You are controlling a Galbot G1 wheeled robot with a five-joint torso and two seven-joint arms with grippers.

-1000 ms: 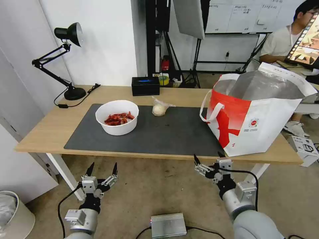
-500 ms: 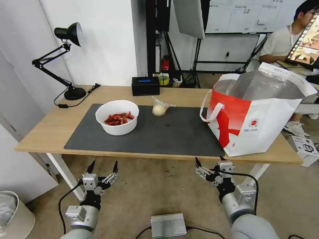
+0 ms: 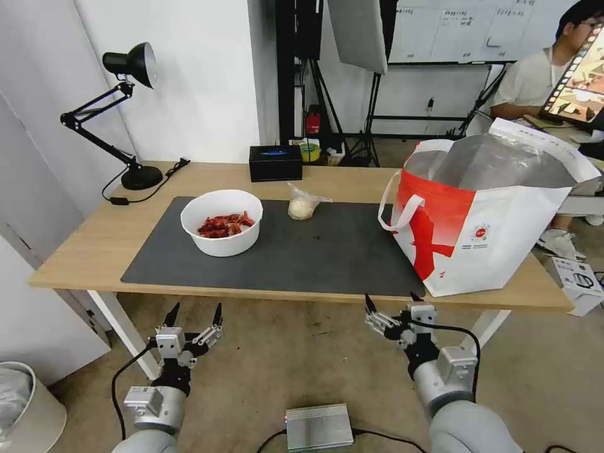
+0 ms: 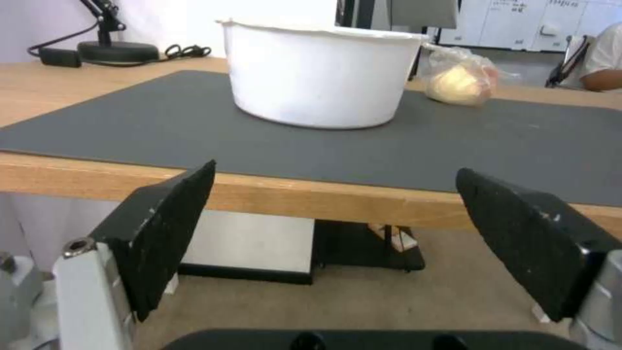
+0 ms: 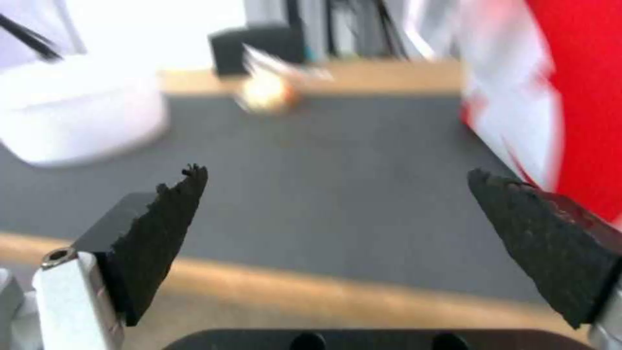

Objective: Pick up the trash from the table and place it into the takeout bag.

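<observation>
A white round bowl (image 3: pixel 221 221) of red shell scraps stands on the dark grey mat (image 3: pixel 327 251) of the light-wood table (image 3: pixel 88 245). A small clear bag with a whitish lump (image 3: pixel 303 205) lies to the right of it, toward the mat's far edge. The white-and-red takeout bag (image 3: pixel 487 217) stands open at the table's right end. My left gripper (image 3: pixel 194 312) hangs open below the table's front edge, in front of the bowl (image 4: pixel 320 78). My right gripper (image 3: pixel 391 301) is open too, just below the edge near the takeout bag (image 5: pixel 570 92). Both hold nothing.
A black desk lamp (image 3: pixel 129 113) and its cable sit at the table's back left; a black rectangular box (image 3: pixel 275 163) is at the back middle. On the floor lie a silver box (image 3: pixel 318 426) and a white bin (image 3: pixel 25 402) at the left.
My right gripper has risen slightly and shifted left toward the table's front edge. The left gripper has barely moved.
</observation>
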